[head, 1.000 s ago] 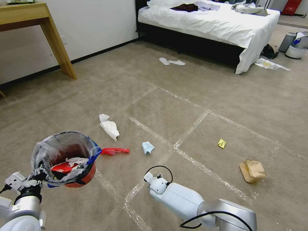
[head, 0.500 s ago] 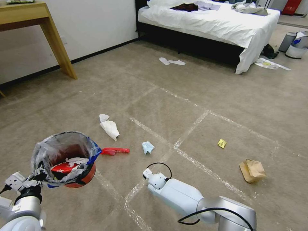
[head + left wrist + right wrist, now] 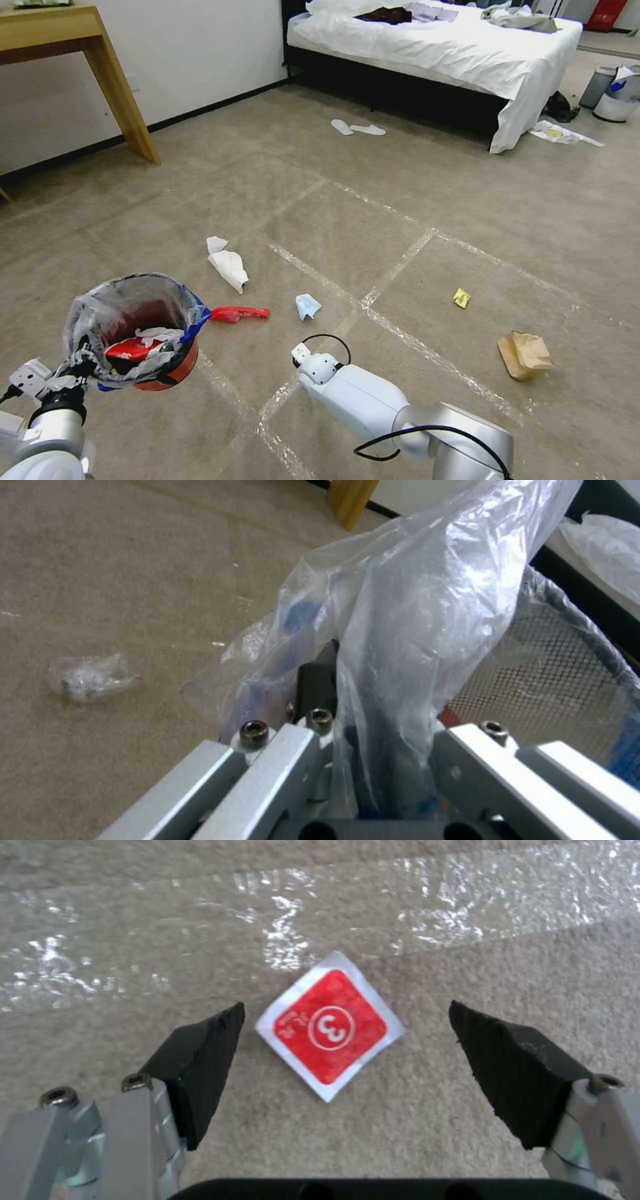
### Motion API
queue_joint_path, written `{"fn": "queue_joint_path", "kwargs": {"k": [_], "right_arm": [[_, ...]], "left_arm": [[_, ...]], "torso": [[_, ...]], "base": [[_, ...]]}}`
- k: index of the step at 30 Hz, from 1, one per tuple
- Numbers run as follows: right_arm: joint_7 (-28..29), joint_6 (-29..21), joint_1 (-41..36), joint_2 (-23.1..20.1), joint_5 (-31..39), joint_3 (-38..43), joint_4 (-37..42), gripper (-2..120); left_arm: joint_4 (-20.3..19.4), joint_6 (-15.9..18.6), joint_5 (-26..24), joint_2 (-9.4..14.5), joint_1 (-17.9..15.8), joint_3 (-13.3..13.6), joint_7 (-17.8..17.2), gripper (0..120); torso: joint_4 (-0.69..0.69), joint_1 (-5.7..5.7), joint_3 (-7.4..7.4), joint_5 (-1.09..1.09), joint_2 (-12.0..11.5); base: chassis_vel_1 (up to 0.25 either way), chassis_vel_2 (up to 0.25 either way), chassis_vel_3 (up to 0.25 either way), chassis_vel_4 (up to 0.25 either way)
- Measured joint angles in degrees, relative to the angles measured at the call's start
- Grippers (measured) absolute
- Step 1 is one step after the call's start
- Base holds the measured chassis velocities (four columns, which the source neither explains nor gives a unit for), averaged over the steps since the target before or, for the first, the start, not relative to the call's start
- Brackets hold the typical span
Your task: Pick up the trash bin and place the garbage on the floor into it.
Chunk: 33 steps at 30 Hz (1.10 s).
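Observation:
The red trash bin [image 3: 150, 363], lined with a clear bag, hangs above the floor [image 3: 373, 220] at near left, with wrappers and tissue inside. My left gripper [image 3: 373, 760] is shut on its rim and bag. My right arm [image 3: 353, 400] points down at the carpet beside a tape strip. Its gripper [image 3: 347, 1016] is open just above the floor, and a small red card [image 3: 330, 1026] lies flat between the fingers. More garbage lies around: white tissues [image 3: 229, 267], a red wrapper [image 3: 239, 313], a pale blue scrap [image 3: 307, 306], a yellow wrapper [image 3: 461, 297] and a brown paper bag [image 3: 525, 355].
A bed [image 3: 467, 53] stands at the back with slippers [image 3: 357, 128] before it. A wooden table's leg [image 3: 120, 93] is at far left. Two other bins [image 3: 607, 90] stand at far right. A crumpled clear scrap [image 3: 90, 677] lies beside the held bin.
My right arm has shifted a little to the left over the carpet. The left arm and the bin have stayed put.

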Motion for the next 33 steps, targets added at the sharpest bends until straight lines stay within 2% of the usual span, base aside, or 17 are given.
{"fn": "queue_joint_path", "kwargs": {"k": [17,20,22,23,25,26,27,33], "right_arm": [[-1.0,0.9,-0.3,0.0,-1.4,2.3,-2.4,78],[-1.3,1.1,-0.4,0.0,-1.6,2.6,-2.6,72],[-1.5,1.3,-0.6,0.0,-1.8,2.6,-2.4,61],[-1.5,1.3,-0.6,0.0,-1.8,2.6,-2.4,61],[-1.5,1.4,-0.9,0.0,-1.8,2.6,-2.2,51],[-1.5,1.4,-0.9,0.0,-1.8,2.6,-2.2,51],[-1.5,1.5,-1.0,0.1,-1.8,2.6,-2.2,44],[-1.5,2.0,-1.1,0.1,-1.9,2.4,-2.2,37]], "left_arm": [[0.0,0.0,0.3,-0.2,0.0,0.2,0.0,3],[-0.1,0.0,0.3,-0.3,0.1,0.2,0.0,3],[-0.2,-0.1,0.3,-0.3,0.2,0.2,0.0,3],[-0.2,-0.1,0.3,-0.3,0.2,0.2,0.0,3],[-0.2,-0.1,0.4,-0.4,0.2,0.2,0.0,3],[-0.2,-0.1,0.4,-0.4,0.2,0.2,0.0,3],[-0.3,-0.1,0.4,-0.4,0.2,0.2,0.0,3],[-0.4,-0.1,0.4,-0.4,0.4,0.2,0.0,3]], "torso": [[0.01,0.0,0.0,0.01,0.0],[0.02,0.0,-0.01,0.01,0.0],[0.02,-0.01,-0.02,0.01,0.0],[0.02,-0.01,-0.02,0.01,0.0],[0.02,-0.01,-0.02,0.02,0.0],[0.02,-0.01,-0.02,0.02,0.0],[0.02,-0.01,-0.02,0.02,0.0],[0.02,-0.01,-0.02,0.02,0.0]], "base": [[0.0,0.0,0.0,0.0],[0.0,0.0,0.0,0.0],[0.0,0.0,0.0,0.0],[0.0,0.0,0.0,0.0],[0.0,0.0,0.0,0.0],[0.0,0.0,0.0,0.0],[0.0,0.0,0.0,0.0],[0.0,0.0,0.0,0.0]]}}
